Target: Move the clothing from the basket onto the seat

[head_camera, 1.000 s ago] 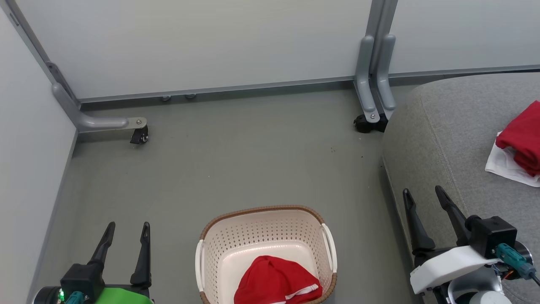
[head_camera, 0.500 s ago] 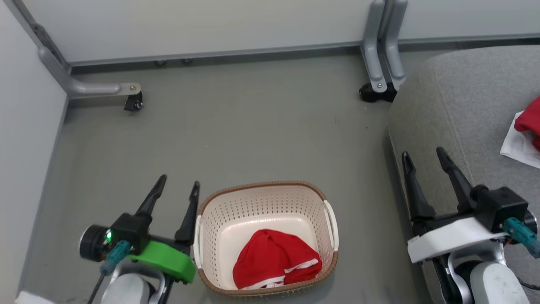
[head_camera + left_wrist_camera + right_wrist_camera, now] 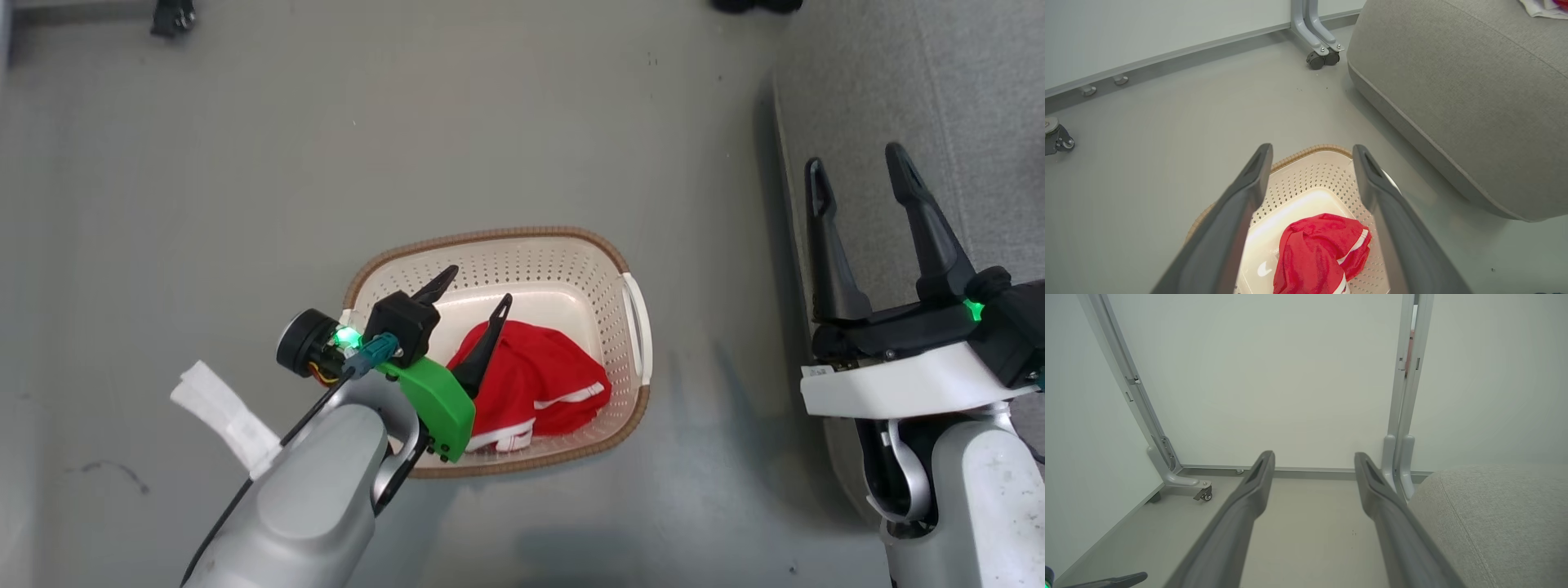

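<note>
The left gripper (image 3: 477,287) is held over the left half of the basket (image 3: 490,237), its two dark fingers spread wide with nothing clamped between them. In the head view one finger lies across the left edge of the red garment (image 3: 539,376). Whether the cloth is touched cannot be told. The red garment, crumpled and showing white stripes, is found in the basket's near right part, against the near wall, while the pale bottom in the far left part is bare. The basket is set on the grey floor (image 3: 245,163). To the right of the basket, well apart from it, the right gripper (image 3: 855,159) is held with its fingers likewise wide and empty, over the edge of the seat (image 3: 939,82). The seat is placed right of the basket, with a strip of floor between them. In the left wrist view, a scrap of white and red cloth (image 3: 1537,7) is seen on the seat's top, far from the basket. Beyond the basket, a black castor (image 3: 1316,61) and a pale partition wall (image 3: 1290,375) are seen.
</note>
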{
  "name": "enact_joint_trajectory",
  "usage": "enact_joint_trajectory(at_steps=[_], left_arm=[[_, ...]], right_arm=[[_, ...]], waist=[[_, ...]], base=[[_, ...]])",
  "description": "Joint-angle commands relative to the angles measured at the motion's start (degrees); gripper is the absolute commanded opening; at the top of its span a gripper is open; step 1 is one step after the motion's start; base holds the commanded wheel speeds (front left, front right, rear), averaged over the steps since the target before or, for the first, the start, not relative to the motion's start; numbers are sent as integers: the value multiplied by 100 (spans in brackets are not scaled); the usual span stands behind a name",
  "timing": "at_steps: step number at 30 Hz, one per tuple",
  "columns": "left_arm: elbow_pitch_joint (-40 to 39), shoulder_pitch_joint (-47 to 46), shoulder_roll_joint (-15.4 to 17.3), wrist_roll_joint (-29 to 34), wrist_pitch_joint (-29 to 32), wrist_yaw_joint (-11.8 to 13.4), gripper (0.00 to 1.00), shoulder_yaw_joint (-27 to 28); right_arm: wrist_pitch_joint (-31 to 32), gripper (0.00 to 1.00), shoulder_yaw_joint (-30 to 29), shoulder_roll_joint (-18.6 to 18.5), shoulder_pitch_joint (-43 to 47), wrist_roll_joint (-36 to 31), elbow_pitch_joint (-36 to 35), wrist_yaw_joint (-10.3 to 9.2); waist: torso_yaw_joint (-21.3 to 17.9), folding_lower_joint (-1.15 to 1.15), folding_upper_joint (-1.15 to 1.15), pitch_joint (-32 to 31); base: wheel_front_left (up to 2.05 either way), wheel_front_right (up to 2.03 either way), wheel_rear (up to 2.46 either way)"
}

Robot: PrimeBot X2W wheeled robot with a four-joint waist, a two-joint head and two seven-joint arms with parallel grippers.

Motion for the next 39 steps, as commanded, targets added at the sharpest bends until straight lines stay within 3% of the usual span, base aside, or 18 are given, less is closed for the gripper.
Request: enact_joint_trajectory(at_steps=[1,9,19,39], left_arm=[[188,-305,-12,-170,55,-19,100,-150],[1172,-1344,-54,-987,387,-19,100,-1072],[1923,-2077,224,-1819,747,-19,100,-1851],[2837,-2843,788,-2669,1425,-20,100,-2369]], right_arm=[[-69,100,1,-8,-154,-28,-69,-2],[-290,100,59,-6,-442,54,-328,-2],[-706,100,340,-4,-760,276,-325,-2],[-1113,100,763,-3,-942,931,73,-2]], waist=[[-198,-1,0,1066],[-435,-1,0,2047],[-856,-1,0,2948],[-1541,-1,0,3594]], base=[[0,0,0],[0,0,0],[0,0,0],[0,0,0]])
